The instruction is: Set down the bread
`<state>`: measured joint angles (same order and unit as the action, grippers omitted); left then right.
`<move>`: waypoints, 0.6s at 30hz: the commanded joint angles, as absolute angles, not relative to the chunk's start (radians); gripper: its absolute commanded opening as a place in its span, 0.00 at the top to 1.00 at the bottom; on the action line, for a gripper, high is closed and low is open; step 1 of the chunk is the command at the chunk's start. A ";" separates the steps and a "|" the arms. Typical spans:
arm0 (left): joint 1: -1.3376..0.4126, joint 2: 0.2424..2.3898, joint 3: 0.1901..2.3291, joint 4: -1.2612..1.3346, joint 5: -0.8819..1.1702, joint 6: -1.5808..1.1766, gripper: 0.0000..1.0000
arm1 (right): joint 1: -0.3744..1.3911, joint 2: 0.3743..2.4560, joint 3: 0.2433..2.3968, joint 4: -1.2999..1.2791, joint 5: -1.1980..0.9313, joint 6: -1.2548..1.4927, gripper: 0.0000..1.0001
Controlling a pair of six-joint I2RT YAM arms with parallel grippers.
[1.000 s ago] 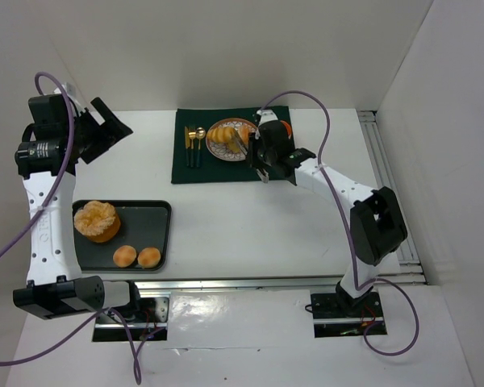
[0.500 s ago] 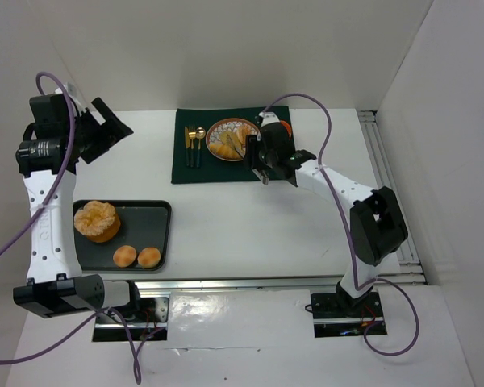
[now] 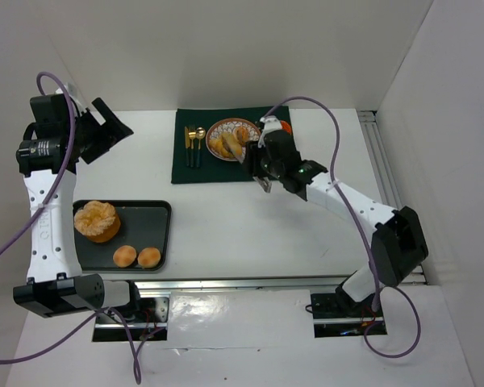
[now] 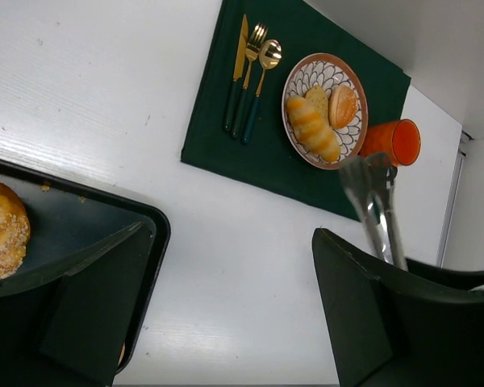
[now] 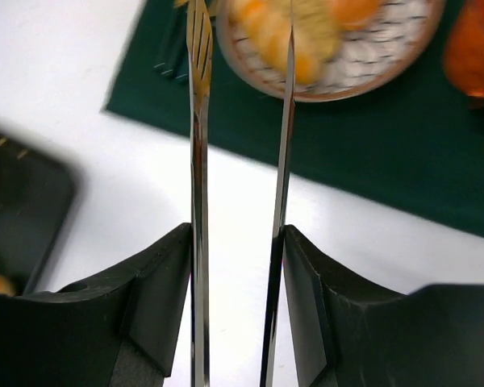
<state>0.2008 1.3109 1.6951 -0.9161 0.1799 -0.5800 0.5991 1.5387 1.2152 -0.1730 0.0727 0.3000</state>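
Observation:
Three pieces of bread lie on the patterned plate point(image 3: 219, 127): a long roll point(image 4: 312, 129), a flat slice point(image 4: 317, 98) and a round bun point(image 4: 343, 105). My right gripper point(image 5: 236, 298) is part open on the handles of metal tongs point(image 5: 198, 161), whose arms stand apart with nothing between them, their tips just short of the plate point(image 5: 371, 76). The tongs point(image 3: 244, 149) sit at the plate's near right edge. At the far left, my left gripper point(image 4: 226, 314) hovers open and empty, high above the table.
A black tray point(image 3: 157, 211) at the near left holds a large round loaf point(image 3: 96, 220) and two small buns point(image 3: 125, 255). The plate rests on a dark green mat point(image 3: 194, 171) with cutlery point(image 3: 194, 143) to its left and an orange cup point(image 3: 285, 126) to its right.
The tongs have sprung apart and left a piece of bread on the plate. The right arm has drawn back a little from the plate toward the near side. The left arm is still.

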 commanded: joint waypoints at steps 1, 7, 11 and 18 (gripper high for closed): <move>0.199 1.287 1.678 -0.904 0.179 -0.572 0.05 | 0.727 1.497 1.155 -0.121 0.051 0.302 0.46; 0.199 1.246 1.609 -0.904 0.170 -0.563 0.05 | 0.910 1.594 1.068 0.018 0.144 0.402 0.44; 0.199 1.236 1.588 -0.904 0.170 -0.563 0.05 | 0.934 1.667 1.019 0.104 0.156 0.436 0.43; 0.199 1.236 1.578 -0.904 0.184 -0.563 0.05 | 0.934 1.664 1.071 -0.027 0.222 0.445 0.02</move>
<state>0.2008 1.2671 1.5791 -0.9215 0.1764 -0.5785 0.9360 1.7103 1.0050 -0.0242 0.1497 0.4305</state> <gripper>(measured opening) 0.946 0.948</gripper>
